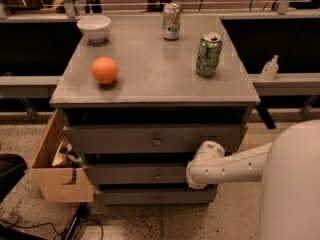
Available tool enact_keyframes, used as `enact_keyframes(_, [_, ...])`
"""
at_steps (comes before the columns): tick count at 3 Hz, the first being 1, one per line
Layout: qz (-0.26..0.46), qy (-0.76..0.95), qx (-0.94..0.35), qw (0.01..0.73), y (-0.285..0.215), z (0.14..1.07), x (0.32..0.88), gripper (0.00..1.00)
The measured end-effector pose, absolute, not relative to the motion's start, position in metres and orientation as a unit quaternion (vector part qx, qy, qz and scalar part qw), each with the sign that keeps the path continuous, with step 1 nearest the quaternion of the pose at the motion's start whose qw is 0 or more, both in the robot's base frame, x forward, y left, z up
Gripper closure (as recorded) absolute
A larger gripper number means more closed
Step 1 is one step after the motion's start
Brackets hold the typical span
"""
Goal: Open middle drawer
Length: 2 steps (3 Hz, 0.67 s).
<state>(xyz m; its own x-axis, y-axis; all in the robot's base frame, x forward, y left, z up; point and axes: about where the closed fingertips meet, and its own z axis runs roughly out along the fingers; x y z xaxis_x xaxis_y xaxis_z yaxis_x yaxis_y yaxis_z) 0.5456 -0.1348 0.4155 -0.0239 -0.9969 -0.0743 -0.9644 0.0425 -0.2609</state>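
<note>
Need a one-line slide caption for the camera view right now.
Gripper at the front of the middle drawer, right of its knob.

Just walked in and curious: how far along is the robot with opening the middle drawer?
Done: the arm is at drawer height. In hand: the gripper sits at the middle drawer's right end, to the right of its knob. Left: the drawer does not look pulled out, so the pull itself remains.
</note>
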Motion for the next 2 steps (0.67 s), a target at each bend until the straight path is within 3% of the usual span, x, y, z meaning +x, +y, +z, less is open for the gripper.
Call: enact_keyframes(2, [-0.068,0.712,-0.688,0.118,-0.1347,0.4154,0.5455,1.00])
